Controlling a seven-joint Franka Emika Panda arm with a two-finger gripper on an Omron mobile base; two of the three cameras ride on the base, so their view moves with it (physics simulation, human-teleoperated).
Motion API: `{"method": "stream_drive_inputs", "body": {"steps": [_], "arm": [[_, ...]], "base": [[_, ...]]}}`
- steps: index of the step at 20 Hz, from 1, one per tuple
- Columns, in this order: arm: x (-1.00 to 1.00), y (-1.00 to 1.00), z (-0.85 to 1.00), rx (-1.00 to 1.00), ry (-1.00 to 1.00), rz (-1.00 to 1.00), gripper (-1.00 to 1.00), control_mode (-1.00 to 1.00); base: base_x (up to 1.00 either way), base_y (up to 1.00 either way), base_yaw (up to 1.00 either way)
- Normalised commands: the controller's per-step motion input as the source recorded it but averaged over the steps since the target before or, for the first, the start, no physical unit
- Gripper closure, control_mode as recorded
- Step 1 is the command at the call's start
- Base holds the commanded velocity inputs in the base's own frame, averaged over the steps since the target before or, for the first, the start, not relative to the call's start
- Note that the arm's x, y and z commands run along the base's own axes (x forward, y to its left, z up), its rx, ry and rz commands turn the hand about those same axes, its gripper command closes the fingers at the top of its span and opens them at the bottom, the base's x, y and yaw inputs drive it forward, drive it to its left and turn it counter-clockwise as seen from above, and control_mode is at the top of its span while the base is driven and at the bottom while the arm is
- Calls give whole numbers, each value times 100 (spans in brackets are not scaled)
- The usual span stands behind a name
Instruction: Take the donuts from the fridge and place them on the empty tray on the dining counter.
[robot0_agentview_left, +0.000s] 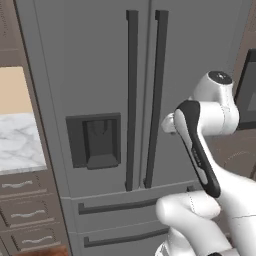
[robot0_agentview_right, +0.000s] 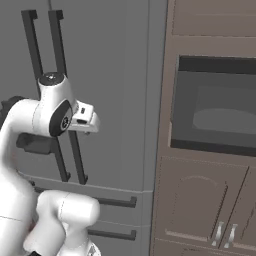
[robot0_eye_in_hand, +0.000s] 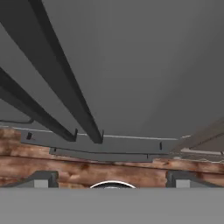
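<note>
surface: marble worktop over brown drawers (left of the fridge) | on it: nothing seen

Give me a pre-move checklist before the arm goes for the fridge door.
1. Fridge doors shut, so opening comes first: ok.
2. Right door handle unobstructed: ok.
3. Claw open and empty, fingertips spread wide: ok.
4. Claw at the handle: not ok; the hand view shows the fingertips short of the two handles.
5. Donuts inside: cannot tell, doors hide the interior.
6. Oven and cabinets right of the fridge, clear of door swing: cannot tell.
</note>
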Motion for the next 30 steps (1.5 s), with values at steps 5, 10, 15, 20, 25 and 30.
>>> {"method": "stream_drive_inputs", "body": {"steps": [5, 10, 15, 20, 25, 30], "arm": [[-53, 4, -27, -4, -13, 0, -100, -100], [-42, 0, -14, -2, -9, 0, -100, 100], [0, 0, 0, 0, 0, 0, -100, 100], [0, 0, 0, 0, 0, 0, -100, 100], [0, 0, 0, 0, 0, 0, -100, 100], [0, 0, 0, 0, 0, 0, -100, 100]], "base": [[0, 0, 0], [-4, 0, 0], [-22, 0, 0], [-78, 3, 0], [-62, 26, 0], [-20, 41, 0]]}}
